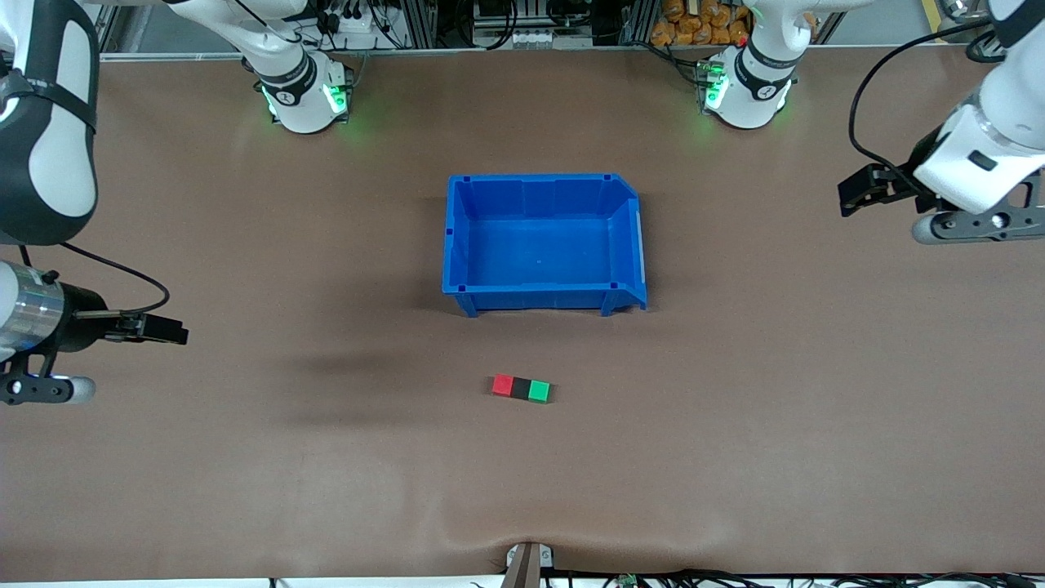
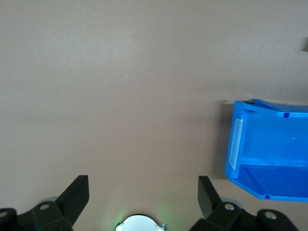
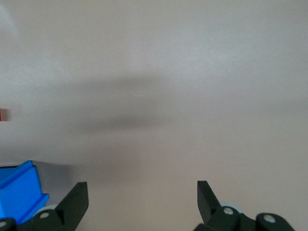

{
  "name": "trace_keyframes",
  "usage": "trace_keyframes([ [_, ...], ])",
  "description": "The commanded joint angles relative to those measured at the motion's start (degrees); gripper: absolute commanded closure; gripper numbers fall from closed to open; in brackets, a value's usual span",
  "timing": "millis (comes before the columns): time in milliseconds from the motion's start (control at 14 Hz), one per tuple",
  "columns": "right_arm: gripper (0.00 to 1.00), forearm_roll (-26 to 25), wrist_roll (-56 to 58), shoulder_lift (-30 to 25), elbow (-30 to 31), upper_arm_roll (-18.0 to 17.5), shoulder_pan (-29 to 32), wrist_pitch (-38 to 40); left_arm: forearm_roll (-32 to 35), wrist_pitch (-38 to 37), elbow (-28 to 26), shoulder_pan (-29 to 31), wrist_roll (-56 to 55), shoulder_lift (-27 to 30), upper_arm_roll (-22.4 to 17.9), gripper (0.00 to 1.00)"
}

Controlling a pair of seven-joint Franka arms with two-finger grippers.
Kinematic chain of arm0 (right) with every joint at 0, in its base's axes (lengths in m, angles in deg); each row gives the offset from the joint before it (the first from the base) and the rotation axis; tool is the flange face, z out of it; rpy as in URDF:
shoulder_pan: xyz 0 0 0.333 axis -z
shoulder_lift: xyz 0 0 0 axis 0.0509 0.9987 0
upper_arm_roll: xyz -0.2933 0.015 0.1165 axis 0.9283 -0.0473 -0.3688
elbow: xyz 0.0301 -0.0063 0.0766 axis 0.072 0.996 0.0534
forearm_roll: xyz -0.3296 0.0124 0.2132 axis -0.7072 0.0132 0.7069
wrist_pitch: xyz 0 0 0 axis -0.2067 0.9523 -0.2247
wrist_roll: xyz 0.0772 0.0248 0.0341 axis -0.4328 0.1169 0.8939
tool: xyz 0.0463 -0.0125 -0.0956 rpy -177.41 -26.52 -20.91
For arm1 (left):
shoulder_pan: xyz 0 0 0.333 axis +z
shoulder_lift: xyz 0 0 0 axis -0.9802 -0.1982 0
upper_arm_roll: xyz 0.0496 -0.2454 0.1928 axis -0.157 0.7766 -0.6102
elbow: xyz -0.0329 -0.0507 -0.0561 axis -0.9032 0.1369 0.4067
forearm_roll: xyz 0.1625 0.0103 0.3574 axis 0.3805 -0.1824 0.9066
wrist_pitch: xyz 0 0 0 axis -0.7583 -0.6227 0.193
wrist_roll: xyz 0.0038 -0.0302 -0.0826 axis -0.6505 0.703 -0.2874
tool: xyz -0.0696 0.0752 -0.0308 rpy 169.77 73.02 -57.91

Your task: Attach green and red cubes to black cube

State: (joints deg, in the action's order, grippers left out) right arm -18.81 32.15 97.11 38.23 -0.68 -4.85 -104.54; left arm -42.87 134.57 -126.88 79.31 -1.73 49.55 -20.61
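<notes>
A: Where are the three cubes?

B: On the brown table (image 1: 245, 490), in a row, nearer the front camera than the blue bin (image 1: 544, 181). The black cube (image 1: 521, 388) is in the middle, with the red cube (image 1: 503, 385) touching it on the side toward the right arm's end of the table and the green cube (image 1: 539, 391) touching it on the side toward the left arm's end. All three sit flat, side by side.

A: And the left gripper?

B: The left gripper (image 2: 143, 195) hangs over bare table at the left arm's end, well apart from the cubes. Its fingers (image 2: 77, 192) stand wide apart with nothing between them. From its wrist camera, the bin shows off to one side of the fingers and the cubes are not in view.

A: The right one?

B: The right gripper (image 3: 142, 197) hangs over bare table at the right arm's end, also well apart from the row. Its fingers (image 3: 76, 198) are spread wide and hold nothing. In its wrist view a corner of the bin shows just beside one finger, and a sliver of the red cube appears at the picture's edge, farther out from the fingers.

A: Anything in the bin?

B: Only its blue floor shows.
</notes>
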Motion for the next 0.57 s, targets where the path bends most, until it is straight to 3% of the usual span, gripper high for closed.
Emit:
trace_keyframes([
  [0, 0.00, -1.14, 0.91, -3.96, 3.94, -1.55, 1.23, -0.22, -1.00, -0.06, -0.26, 0.49, 0.41, 0.74, 0.18, 0.00],
  [214, 0.00, -1.66, 1.95, -6.77, 6.14, -1.47, 1.31, -0.22, -4.95, -0.15, -1.93, 2.95, 0.49, 1.79, 0.27, 0.00],
  [500, 0.00, -1.84, 3.36, -10.82, 9.83, -1.64, 1.84, -0.40, -5.22, -0.06, -2.02, 2.96, 0.85, 2.05, 0.27, 0.00],
])
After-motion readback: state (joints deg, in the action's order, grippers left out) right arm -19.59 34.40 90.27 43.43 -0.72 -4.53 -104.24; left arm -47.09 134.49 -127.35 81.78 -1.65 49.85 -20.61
